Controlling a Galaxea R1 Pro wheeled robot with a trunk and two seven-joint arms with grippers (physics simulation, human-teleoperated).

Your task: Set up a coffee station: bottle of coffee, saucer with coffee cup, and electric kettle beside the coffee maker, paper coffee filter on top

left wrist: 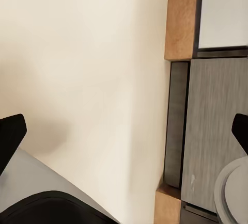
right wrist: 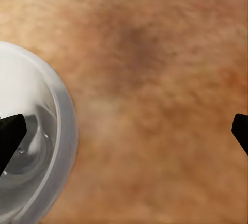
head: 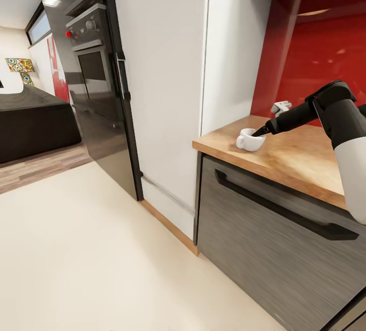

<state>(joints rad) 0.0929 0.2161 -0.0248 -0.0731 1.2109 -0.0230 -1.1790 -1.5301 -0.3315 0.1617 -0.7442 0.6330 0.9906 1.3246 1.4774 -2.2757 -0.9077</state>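
coffee cup (head: 250,140) sits upright on the kitchen countertop (head: 300,160), near its end by the tall white cabinet (head: 162,82). Right gripper (right wrist: 124,133) is over the cup, jaws spread wide: one fingertip (right wrist: 10,136) over the cup's mouth (right wrist: 31,141), the other off to the side above bare wood, so only the rim lies between them. Left gripper (left wrist: 124,131) also apart, pointing at the floor (left wrist: 88,79) beside the dark cabinet front (left wrist: 212,131)

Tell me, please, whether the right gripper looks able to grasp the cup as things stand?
Probably yes: the right gripper is open at the cup, one finger over its rim, and nothing on the countertop blocks it.
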